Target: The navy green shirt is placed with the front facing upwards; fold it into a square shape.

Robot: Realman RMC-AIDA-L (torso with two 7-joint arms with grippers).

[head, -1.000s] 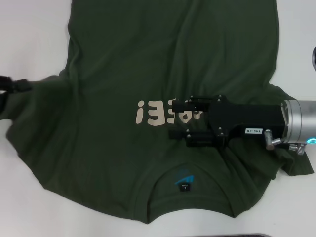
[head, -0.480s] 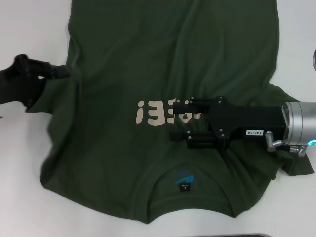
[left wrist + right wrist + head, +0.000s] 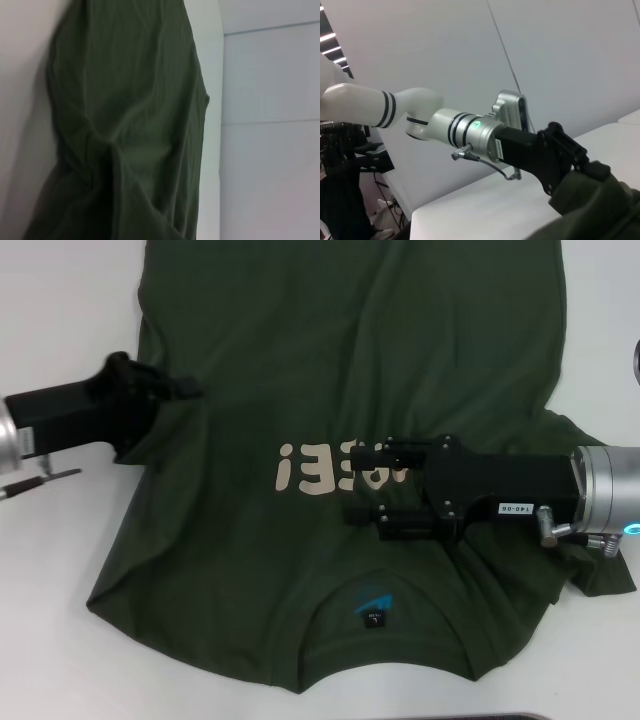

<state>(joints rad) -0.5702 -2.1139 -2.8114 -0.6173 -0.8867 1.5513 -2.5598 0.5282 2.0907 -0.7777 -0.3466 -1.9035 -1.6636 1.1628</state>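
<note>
The navy green shirt (image 3: 330, 340) lies front up on the white table, its collar and blue neck label (image 3: 372, 606) nearest me and the cream chest letters (image 3: 315, 468) upside down. My left gripper (image 3: 188, 391) comes in from the left and is shut on the shirt's left sleeve, which is drawn in over the body. The right wrist view shows that gripper (image 3: 592, 167) with olive cloth at its tip. The left wrist view shows draped shirt fabric (image 3: 130, 125). My right gripper (image 3: 368, 483) reaches in from the right over the chest letters, open, one finger on each side of the print's end.
Bare white table (image 3: 60, 640) shows to the left, to the right and below the collar. A dark strip (image 3: 500, 717) runs along the near edge. A dark object (image 3: 636, 358) sits at the right border. The shirt's right sleeve (image 3: 600, 575) lies bunched under my right wrist.
My left gripper has moved right, from off the table's left side onto the shirt, pulling the left sleeve inward over the body. The right arm has stayed in place.
</note>
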